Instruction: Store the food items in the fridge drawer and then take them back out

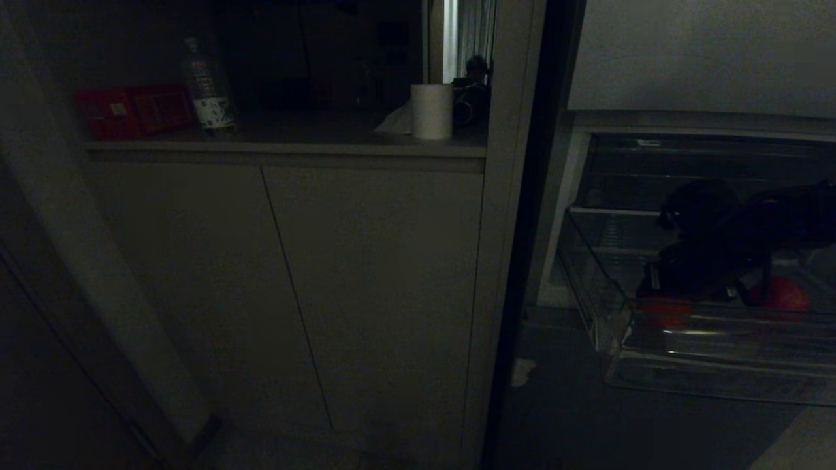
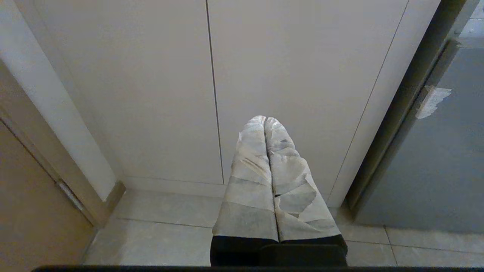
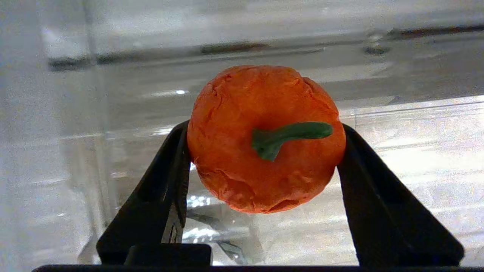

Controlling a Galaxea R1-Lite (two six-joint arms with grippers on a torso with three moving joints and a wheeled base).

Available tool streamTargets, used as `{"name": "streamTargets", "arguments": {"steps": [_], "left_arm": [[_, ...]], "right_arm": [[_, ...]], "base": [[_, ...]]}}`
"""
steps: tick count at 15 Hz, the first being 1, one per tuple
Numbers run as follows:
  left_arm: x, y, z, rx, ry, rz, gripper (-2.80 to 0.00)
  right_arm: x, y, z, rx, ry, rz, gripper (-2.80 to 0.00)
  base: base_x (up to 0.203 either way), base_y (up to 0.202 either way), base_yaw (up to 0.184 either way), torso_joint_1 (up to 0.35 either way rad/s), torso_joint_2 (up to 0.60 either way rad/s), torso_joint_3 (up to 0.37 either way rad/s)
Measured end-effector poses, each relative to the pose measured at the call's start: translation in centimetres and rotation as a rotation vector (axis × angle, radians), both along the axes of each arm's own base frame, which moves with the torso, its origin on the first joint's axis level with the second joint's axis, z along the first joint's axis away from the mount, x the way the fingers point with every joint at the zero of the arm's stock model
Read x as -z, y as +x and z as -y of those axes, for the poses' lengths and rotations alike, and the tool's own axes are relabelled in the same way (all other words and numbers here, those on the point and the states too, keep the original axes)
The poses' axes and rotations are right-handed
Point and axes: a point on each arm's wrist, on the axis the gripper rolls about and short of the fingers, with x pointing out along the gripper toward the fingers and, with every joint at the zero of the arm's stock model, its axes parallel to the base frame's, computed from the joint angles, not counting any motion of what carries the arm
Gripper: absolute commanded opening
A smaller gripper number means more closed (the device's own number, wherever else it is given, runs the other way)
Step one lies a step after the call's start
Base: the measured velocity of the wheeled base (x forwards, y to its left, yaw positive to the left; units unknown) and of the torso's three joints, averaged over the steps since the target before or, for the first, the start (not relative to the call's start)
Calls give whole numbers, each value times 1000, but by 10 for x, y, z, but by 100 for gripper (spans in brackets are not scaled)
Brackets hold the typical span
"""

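1. Two red food items lie in the fridge drawer [image 1: 610,307] in the head view: we list one [image 1: 663,310] near the front lip and a second [image 1: 786,294] to its right. The right gripper [image 1: 679,287] reaches into the pulled-out drawer over the left one. On the far counter at left we note a red box [image 1: 134,111], a bottle [image 1: 208,88] and a paper roll [image 1: 432,111].
2. In the left wrist view we record the left gripper [image 2: 265,120], its paper-wrapped fingers [image 2: 249,181] pressed together with nothing between them, hanging before pale cabinet doors [image 2: 151,83] above a tiled floor [image 2: 159,234].
3. In the right wrist view we record the right gripper [image 3: 264,151] with both black fingers [image 3: 166,189] against the sides of one orange-red fruit [image 3: 242,143] with a green stem [image 3: 289,136], over the drawer's clear floor [image 3: 416,158].
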Motion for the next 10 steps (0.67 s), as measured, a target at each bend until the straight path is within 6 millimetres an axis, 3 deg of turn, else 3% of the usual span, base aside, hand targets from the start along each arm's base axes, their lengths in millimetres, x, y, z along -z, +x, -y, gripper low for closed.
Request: {"name": "streamTargets", "arguments": {"steps": [5, 10], "left_arm": [[0, 0, 0, 0, 0, 0, -280], [0, 0, 0, 0, 0, 0, -280]], "right_arm": [[-46, -29, -2, -8, 5, 116, -280], [-83, -86, -2, -12, 6, 209, -280]], "base": [[0, 0, 0, 0, 0, 0], [0, 0, 0, 0, 0, 0]]}}
